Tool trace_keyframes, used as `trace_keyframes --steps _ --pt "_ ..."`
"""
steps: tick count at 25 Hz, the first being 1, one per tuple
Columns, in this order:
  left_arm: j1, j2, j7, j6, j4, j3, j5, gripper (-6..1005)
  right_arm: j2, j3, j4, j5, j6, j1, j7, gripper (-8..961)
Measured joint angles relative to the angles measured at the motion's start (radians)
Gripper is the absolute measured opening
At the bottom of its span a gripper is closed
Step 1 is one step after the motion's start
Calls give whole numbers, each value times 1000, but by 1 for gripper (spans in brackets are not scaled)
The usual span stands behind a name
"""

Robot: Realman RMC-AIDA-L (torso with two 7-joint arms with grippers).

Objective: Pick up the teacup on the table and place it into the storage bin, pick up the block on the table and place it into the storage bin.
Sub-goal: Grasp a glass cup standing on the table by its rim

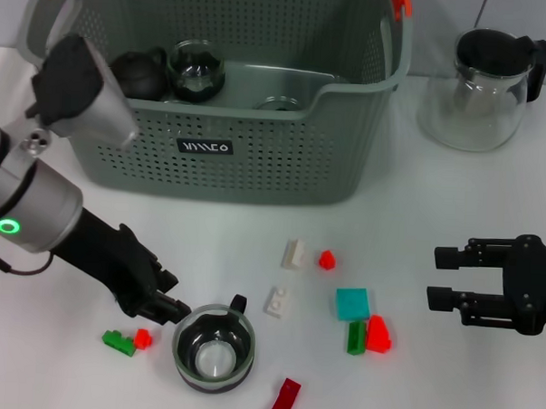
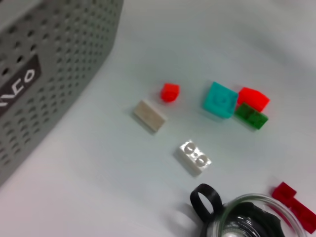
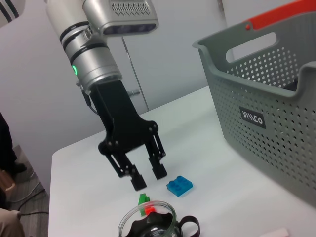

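glass jug (image 1: 482, 91) — black lid, black teapot (image 1: 140, 73)

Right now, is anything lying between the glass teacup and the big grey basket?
Yes. In the head view, two white blocks and a small red block lie on the table between the teacup and the storage bin.

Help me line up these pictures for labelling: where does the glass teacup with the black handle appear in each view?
Head view: teacup at bottom centre, right beside the left gripper.
Left wrist view: teacup at the bottom edge, cut off.
Right wrist view: teacup at the bottom edge, below the left gripper's open jaws.
Shared landmark: the storage bin.
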Motion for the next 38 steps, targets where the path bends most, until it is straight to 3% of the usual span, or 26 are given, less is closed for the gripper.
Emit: trace_keyframes --steps 21,38 --pt "0 1 -111 -158 -83 215 0 399 1 0 2 -1 8 10 0 638" --pt "-27 5 -145 -221 -171 267 29 379 -2 0 9 -2 6 12 -1 637"
